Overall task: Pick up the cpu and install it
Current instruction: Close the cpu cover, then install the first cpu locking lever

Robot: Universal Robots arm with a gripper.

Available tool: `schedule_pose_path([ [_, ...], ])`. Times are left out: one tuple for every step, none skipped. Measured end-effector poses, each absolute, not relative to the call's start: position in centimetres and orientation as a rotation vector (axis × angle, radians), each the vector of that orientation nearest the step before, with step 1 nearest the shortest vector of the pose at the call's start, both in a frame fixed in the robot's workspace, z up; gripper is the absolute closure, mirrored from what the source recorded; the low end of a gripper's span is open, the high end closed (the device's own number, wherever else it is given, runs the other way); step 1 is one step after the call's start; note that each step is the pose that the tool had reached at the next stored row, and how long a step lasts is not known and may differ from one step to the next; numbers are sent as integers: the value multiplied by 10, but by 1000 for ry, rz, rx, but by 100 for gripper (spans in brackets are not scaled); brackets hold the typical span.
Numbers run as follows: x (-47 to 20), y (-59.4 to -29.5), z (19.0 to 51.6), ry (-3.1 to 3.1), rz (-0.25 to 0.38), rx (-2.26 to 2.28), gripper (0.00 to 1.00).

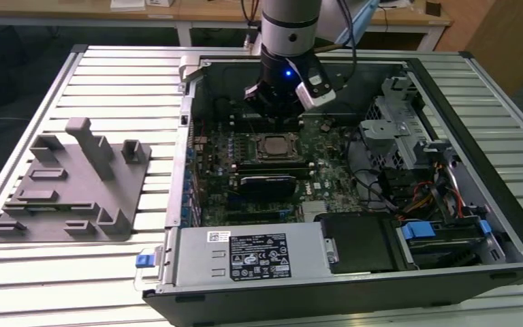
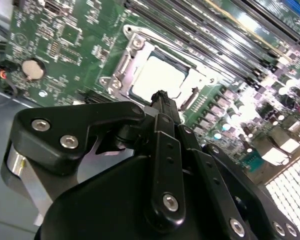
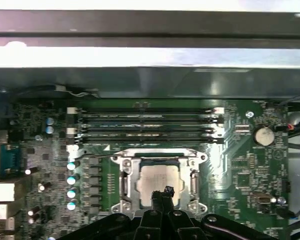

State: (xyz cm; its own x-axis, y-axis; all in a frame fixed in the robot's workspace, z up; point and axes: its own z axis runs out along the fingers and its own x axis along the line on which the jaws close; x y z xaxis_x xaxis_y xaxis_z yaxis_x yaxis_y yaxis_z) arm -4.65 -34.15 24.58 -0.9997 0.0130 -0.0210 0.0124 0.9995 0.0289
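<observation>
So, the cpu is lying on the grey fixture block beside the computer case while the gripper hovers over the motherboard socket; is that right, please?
Not quite. The cpu is not on the grey fixture block; it sits in the socket on the motherboard, as the first wrist view shows. The rest holds: the gripper hovers over that socket.

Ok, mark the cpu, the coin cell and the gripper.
cpu (image 3: 151, 181): first wrist view, bare metal top plate.
coin cell (image 3: 263, 135): first wrist view, its round face.
gripper (image 3: 163, 193): first wrist view, between its fingertips.
</observation>
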Motion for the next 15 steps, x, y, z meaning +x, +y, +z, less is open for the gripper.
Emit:
schedule_pose_path([
  [-45,-341,246,3120,45,20,89],
  [-45,-341,246,3120,45,20,89],
  [-45,-341,246,3120,45,20,89],
  [-45,-341,246,3120,45,20,89],
  [-44,-341,246,3120,45,20,89],
  [-44,-341,246,3120,45,20,89],
  [-44,-341,246,3120,45,20,89],
  [-44,-341,246,3120,45,20,89],
  [-44,-341,246,3120,45,20,89],
  [-44,-341,246,3120,45,20,89],
  [-44,-341,246,3120,45,20,89],
  [-44,-341,246,3120,45,20,89],
  [-44,-341,246,3120,45,20,89],
  [-44,-341,246,3120,45,20,89],
  [-44,-341,246,3120,45,20,89],
])
